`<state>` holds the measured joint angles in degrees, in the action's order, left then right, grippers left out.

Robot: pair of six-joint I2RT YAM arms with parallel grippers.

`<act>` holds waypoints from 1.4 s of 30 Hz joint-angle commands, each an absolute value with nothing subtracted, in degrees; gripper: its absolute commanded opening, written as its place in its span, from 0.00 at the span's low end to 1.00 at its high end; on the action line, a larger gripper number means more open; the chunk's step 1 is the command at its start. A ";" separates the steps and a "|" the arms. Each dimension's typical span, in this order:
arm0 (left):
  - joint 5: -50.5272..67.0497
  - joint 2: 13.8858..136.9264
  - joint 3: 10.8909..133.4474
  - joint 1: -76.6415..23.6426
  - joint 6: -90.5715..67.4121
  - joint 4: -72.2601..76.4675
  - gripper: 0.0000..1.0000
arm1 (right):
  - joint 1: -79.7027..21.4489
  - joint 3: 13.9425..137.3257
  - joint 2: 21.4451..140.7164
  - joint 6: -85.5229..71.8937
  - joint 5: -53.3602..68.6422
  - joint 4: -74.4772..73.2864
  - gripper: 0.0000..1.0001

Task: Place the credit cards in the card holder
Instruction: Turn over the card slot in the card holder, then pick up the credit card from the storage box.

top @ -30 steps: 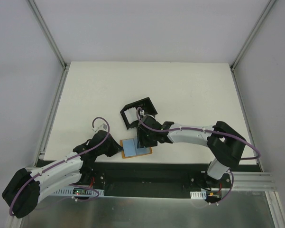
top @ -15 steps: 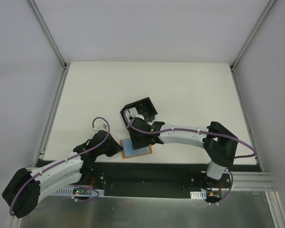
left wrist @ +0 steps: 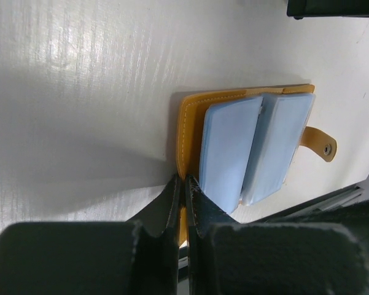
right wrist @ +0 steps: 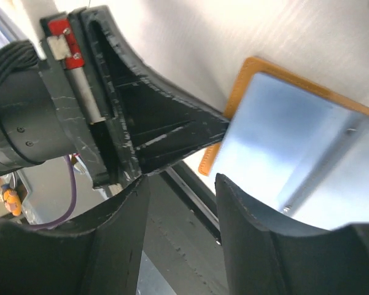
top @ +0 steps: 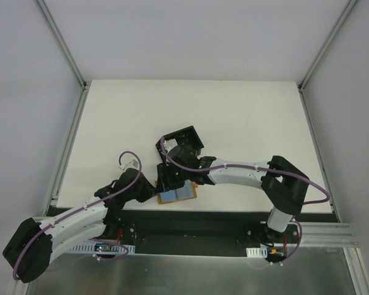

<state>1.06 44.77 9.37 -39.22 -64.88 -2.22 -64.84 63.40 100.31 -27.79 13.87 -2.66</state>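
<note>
An open tan-orange folding wallet [top: 179,195] with pale blue sleeves [left wrist: 230,147] lies at the table's near edge. My left gripper [left wrist: 185,182] is shut on the wallet's orange cover at its left side [top: 152,191]. My right gripper [right wrist: 182,179] hangs open over that same edge [top: 170,178], right beside the left fingers [right wrist: 166,132], with nothing between its jaws. The black card holder [top: 184,142] stands just behind the wallet. The credit cards are hidden; only the blue sleeves [right wrist: 276,135] show.
The white table [top: 245,117] stretches behind and to both sides. A black strip [top: 202,220] runs along the near edge just below the wallet. Metal frame posts [top: 67,144] border the table at left and right.
My right gripper has come back from beside the card holder, up and across to the wallet's left edge. The left gripper has kept its hold on the wallet.
</note>
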 commanded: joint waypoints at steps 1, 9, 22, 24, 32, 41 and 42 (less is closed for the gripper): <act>-0.09 44.03 8.09 -37.88 -63.11 -2.64 0.00 | -59.69 61.88 93.26 -26.37 14.59 0.88 0.50; 3.86 44.47 8.09 -36.56 -60.47 1.39 0.00 | -51.42 72.49 94.82 -17.06 10.20 -13.08 0.51; 6.50 43.33 7.30 -36.39 -58.10 2.72 0.04 | -43.95 92.11 110.91 -11.52 10.11 -24.34 0.53; 6.68 43.33 7.21 -36.30 -58.01 2.81 0.05 | -43.51 92.20 111.53 -11.25 10.63 -24.35 0.53; 7.56 43.33 6.94 -36.12 -57.66 3.87 0.12 | -43.15 90.09 111.45 -11.34 11.07 -24.35 0.54; 7.56 42.37 6.68 -35.95 -57.74 3.87 0.08 | -42.63 90.09 112.50 -11.08 10.63 -24.52 0.54; 7.47 42.19 6.68 -35.95 -57.74 3.87 0.05 | -42.63 90.52 112.94 -10.90 10.63 -24.78 0.54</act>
